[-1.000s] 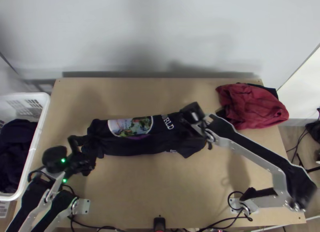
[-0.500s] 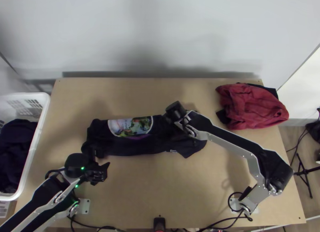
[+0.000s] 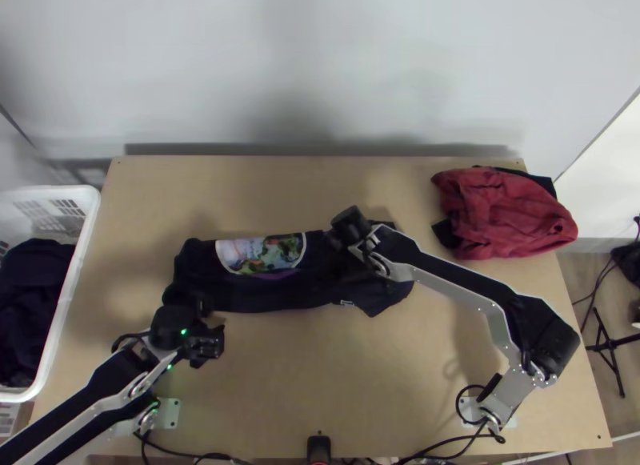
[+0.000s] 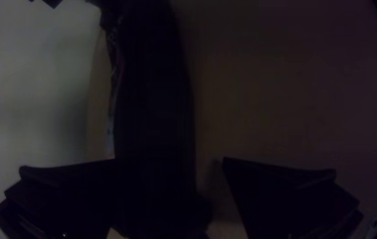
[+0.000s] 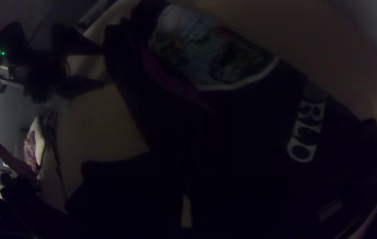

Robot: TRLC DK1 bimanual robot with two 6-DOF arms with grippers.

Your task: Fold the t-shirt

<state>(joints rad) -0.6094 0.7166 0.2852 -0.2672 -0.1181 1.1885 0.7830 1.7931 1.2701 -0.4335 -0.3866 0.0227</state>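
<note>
Your t-shirt (image 3: 256, 297) lay strip-like, parallel to the table's (image 3: 336, 377) far edge. With the left gripper (image 4: 170, 161) spread beside it and the right gripper (image 5: 186, 157) pressed together over it, any pinch unclear, you likely needed every layer caught.

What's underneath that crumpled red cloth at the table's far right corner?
Dark cloth pokes out from beneath the crumpled red cloth at its far edge and left side. The rest is covered, so I can't identify it.
</note>
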